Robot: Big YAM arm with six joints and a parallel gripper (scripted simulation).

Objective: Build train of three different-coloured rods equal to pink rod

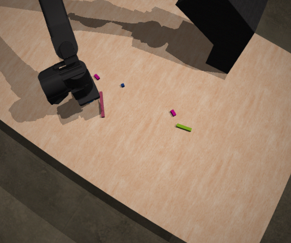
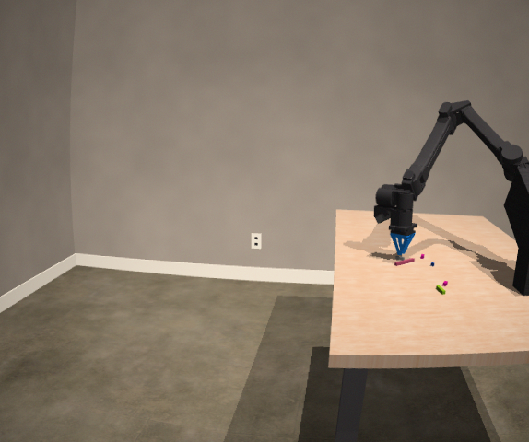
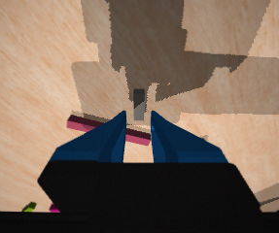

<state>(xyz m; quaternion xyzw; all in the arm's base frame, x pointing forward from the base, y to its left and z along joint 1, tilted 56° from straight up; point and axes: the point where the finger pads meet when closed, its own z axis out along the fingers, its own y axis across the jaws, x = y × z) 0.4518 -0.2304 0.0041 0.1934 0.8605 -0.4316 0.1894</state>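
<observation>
My gripper hangs low over the table, just left of the pink rod. In the wrist view its blue fingers stand a little apart with nothing between them. A short grey rod lies in shadow on the table below the gap, narrower than the gap, and the pink rod lies across behind the fingers. The gripper hides the grey rod in the top view. One magenta rod lies just beyond the gripper and a blue rod to its right. A second magenta rod lies next to a lime rod mid-table.
The arm's black base box stands at the table's far edge. The table's near left edge runs a short way from the gripper. The exterior view shows the gripper near the table's left side.
</observation>
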